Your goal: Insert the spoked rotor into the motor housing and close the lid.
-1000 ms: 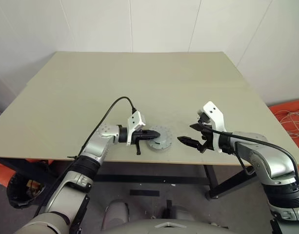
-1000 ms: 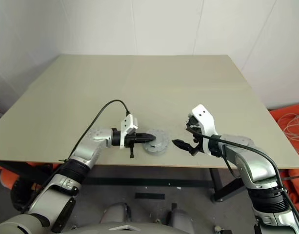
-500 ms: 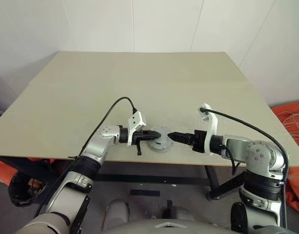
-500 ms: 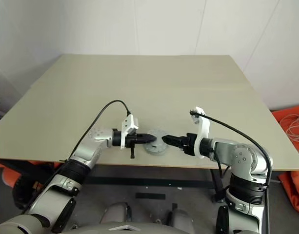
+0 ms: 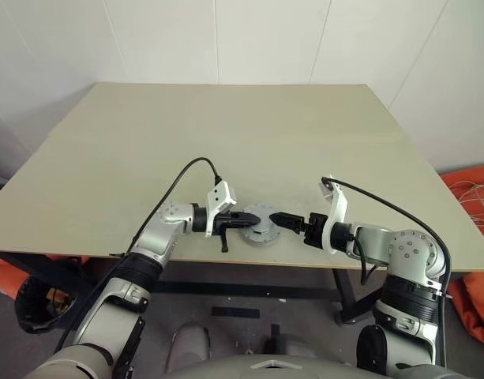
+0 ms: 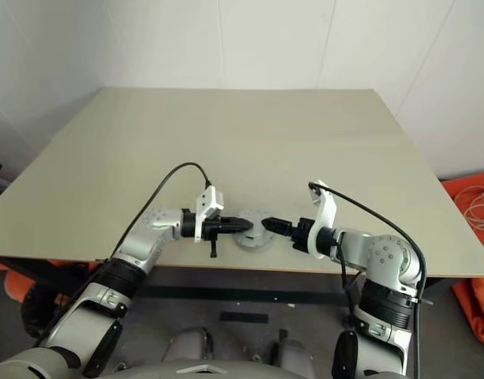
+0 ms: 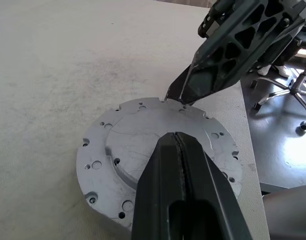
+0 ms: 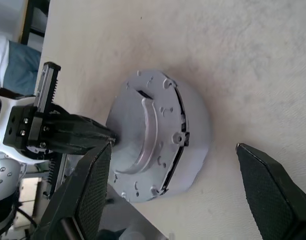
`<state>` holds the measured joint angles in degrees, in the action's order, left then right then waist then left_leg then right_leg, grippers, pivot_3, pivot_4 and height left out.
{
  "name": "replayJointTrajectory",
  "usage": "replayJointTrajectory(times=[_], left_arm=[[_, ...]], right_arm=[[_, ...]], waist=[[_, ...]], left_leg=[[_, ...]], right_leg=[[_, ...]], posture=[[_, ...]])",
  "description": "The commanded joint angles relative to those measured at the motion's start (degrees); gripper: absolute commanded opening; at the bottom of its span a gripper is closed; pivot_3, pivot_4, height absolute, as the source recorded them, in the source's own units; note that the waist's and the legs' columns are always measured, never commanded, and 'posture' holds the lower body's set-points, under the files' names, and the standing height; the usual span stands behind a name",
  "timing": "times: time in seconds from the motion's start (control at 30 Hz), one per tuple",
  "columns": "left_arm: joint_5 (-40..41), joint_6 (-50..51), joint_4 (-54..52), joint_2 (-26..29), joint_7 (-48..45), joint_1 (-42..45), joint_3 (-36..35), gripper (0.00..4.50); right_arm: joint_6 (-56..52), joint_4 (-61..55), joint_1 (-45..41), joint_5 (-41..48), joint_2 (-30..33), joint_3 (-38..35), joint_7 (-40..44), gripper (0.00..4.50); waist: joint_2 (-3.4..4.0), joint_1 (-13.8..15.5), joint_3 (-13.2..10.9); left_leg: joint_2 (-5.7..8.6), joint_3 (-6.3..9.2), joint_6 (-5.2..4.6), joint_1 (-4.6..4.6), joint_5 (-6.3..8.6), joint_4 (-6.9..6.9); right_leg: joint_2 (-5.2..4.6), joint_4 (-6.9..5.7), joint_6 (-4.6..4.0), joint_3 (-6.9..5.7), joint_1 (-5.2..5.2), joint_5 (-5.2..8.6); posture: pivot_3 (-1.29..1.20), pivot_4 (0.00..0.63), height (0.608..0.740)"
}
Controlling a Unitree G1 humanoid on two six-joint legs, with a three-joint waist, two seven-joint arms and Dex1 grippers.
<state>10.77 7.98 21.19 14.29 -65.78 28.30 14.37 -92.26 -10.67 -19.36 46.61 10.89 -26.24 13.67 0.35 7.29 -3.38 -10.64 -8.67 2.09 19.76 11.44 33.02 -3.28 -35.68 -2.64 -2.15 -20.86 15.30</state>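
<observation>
Left gripper (image 7: 175, 137): fingers pressed flat together, nothing between them. Reaches in from 9 o'clock of the assembly, tips over the raised centre of the lid (image 7: 115, 152) and apparently resting on it; firm contact not confirmed.

Right gripper (image 5: 275, 217): fingers (image 8: 91, 186) spread wide, holding nothing. Comes in from 3 o'clock, low over the table. Seen from its own wrist, one finger to either side of the assembly, both apart from it. Seen from the left wrist, one right finger with its tip at the far rim of the lid; touching or just short, cannot tell.

Lid: flat grey metal disc, notched rim, ring of small holes, raised round centre. Seated on top of the motor housing (image 8: 195, 131), a pale grey round body. Dark slit noted between lid and body along one side, so not seen flush all round. Interior of housing hidden by the lid.

Assembly position: between the two grippers, at 6 o'clock on the table (image 5: 226, 134), just inside the near edge.

Table: pale beige board. Black cable (image 5: 182, 170) looping from the left wrist back along the arm. White wall at 12 o'clock. Orange material (image 5: 474, 185) on the floor at 3 o'clock, beyond the table.
</observation>
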Motion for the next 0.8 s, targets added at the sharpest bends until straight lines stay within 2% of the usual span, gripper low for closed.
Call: replayJointTrajectory(times=[0.03, 0.23, 0.4, 0.6, 0.8], left_arm=[[0.1, 0.2, -0.9, 0.3, -0.3, -0.3, 0.5, 0.00], [0.2, 1.2, -2.3, 0.4, 0.1, -0.6, 0.5, 0.00], [0.3, 2.3, -3.2, 0.5, 0.4, -0.6, 0.3, 0.00], [0.5, 3.0, -3.7, 0.6, 0.5, -0.2, 0.2, 0.00], [0.6, 3.5, -4.1, 0.8, 0.5, -0.2, 0.0, 0.00]], right_arm=[[-0.2, 1.4, 0.2, 7.0, 1.7, 0.6, -1.7, 4.49], [-0.2, 4.6, 1.0, 13.9, 2.2, 0.8, -6.5, 4.49], [-0.2, 7.9, 2.9, 18.5, -1.1, -1.0, -11.6, 4.49], [-0.2, 12.5, 2.4, 17.3, -8.1, -6.1, -19.1, 4.49], [-0.2, 13.8, 1.1, 18.1, -11.1, -7.9, -22.9, 4.49]], waist=[[0.02, 0.0, 0.0], [0.03, 0.0, 0.0], [0.04, 0.0, 0.0], [-0.06, -0.6, 0.2], [-0.07, -1.8, 0.2]], left_leg=[[0.00, 0.00, 0.00, 0.00, 0.00, 0.00], [0.00, 0.00, 0.01, 0.01, -0.01, 0.00], [-0.01, -0.01, 0.01, 0.03, 0.00, -0.04], [-0.08, -0.11, 0.25, -0.13, -0.15, -0.30], [-0.08, -0.13, 0.64, -0.58, -0.38, -0.74]], right_leg=[[0.00, 0.00, 0.00, 0.00, 0.02, 0.00], [0.00, 0.00, -0.01, 0.00, 0.02, 0.01], [0.00, 0.02, -0.05, 0.00, 0.04, 0.03], [0.02, 0.03, -0.07, -0.01, 0.08, 0.06], [0.05, 0.03, 0.28, 0.01, 0.20, 0.28]], posture=[[0.00, 0.000, 0.740], [0.00, 0.000, 0.740], [0.00, 0.000, 0.740], [0.00, 0.000, 0.740], [0.00, 0.000, 0.740]])
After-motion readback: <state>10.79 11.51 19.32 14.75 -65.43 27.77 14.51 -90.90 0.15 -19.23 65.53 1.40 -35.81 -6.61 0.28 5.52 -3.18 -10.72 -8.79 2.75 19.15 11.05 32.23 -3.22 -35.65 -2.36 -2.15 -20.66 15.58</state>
